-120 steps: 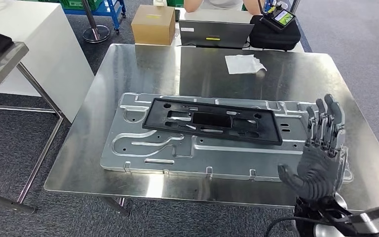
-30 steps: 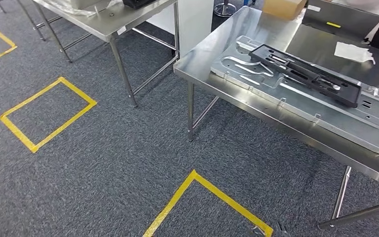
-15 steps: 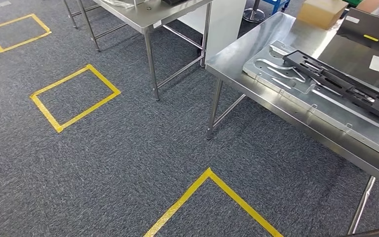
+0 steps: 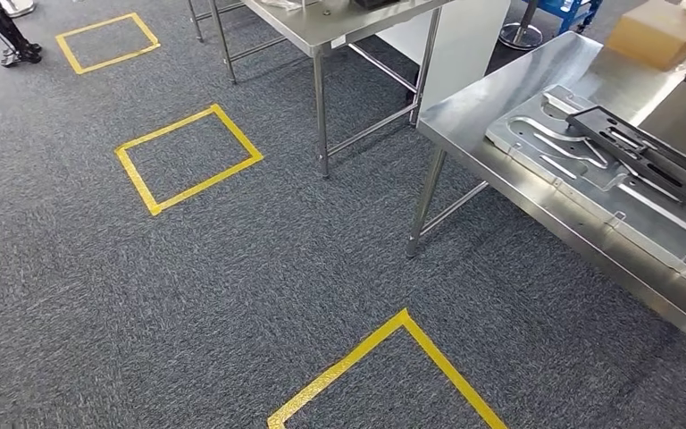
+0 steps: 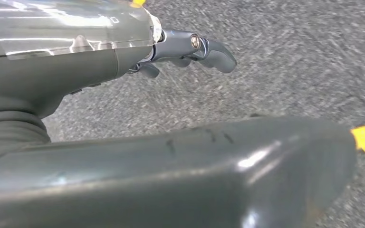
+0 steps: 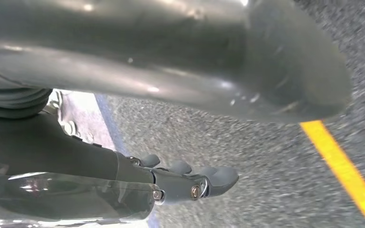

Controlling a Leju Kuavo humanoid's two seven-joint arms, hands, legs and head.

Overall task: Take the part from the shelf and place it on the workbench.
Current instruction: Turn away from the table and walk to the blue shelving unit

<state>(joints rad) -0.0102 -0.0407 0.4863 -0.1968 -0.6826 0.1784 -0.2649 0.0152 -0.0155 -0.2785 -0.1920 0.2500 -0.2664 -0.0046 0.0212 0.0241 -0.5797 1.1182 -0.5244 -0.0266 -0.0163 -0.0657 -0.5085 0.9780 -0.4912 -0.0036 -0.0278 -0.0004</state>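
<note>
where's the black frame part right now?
Head view, far right: the black frame part lies on the silver metal panel on the steel workbench.

The black slotted part (image 4: 656,159) lies flat on the workbench (image 4: 500,107), apparently atop a grey metal plate (image 4: 581,174).

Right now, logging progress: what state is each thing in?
Black part: lying flat on the metal plate, held by neither hand.
Metal plate: flat on the workbench.
Workbench: standing on the carpet, carrying plate and part.
Cardboard box: closed, at the workbench's far end.
Left hand: holds nothing, above the carpet.
Right hand: holds nothing, above the carpet.
</note>
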